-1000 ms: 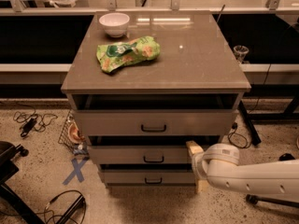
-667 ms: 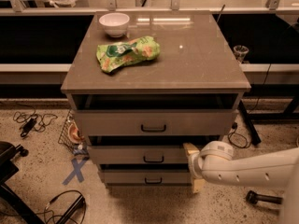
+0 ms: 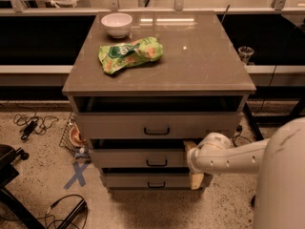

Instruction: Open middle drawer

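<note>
The tool (image 3: pixel 193 163) has edged left, seemingly closer against the right end of the middle drawer (image 3: pixel 128 159).

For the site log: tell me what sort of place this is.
Probably a robot test lab: a blue tape cross marks the speckled floor, loose cables lie nearby, and a drawer cabinet stands alone as a test piece. The pincer sits at the middle drawer's right end.
</note>
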Robot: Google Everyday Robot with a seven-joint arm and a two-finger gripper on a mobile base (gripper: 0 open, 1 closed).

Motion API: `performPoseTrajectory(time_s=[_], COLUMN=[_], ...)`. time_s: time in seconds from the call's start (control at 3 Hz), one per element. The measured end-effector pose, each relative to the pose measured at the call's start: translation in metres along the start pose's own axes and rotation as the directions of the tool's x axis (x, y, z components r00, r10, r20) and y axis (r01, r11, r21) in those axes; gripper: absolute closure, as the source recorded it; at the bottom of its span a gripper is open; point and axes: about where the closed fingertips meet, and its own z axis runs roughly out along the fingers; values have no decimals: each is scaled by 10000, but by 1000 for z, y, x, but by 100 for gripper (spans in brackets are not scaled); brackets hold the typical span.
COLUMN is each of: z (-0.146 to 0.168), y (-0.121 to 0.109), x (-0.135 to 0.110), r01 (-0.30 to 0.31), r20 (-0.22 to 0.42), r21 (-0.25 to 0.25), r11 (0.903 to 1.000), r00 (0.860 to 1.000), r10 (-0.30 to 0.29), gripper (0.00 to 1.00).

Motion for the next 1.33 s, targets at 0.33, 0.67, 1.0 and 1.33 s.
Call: performPoseTrajectory(time_s=[0.33, 0.67, 1.0, 1.33], z=[7, 14, 21, 15], y=[-9, -13, -10, 0], x=[-2, -5, -7, -1], r01=[-96, -153, -199, -482], r20=[-38, -18, 26, 30], r21=[-251, -501, -843, -1006], r11=[9996, 9986, 9962, 9938], r00=[9999, 9999, 9998, 9988], r10=[95, 152, 201, 487], gripper=[7, 22, 46, 69])
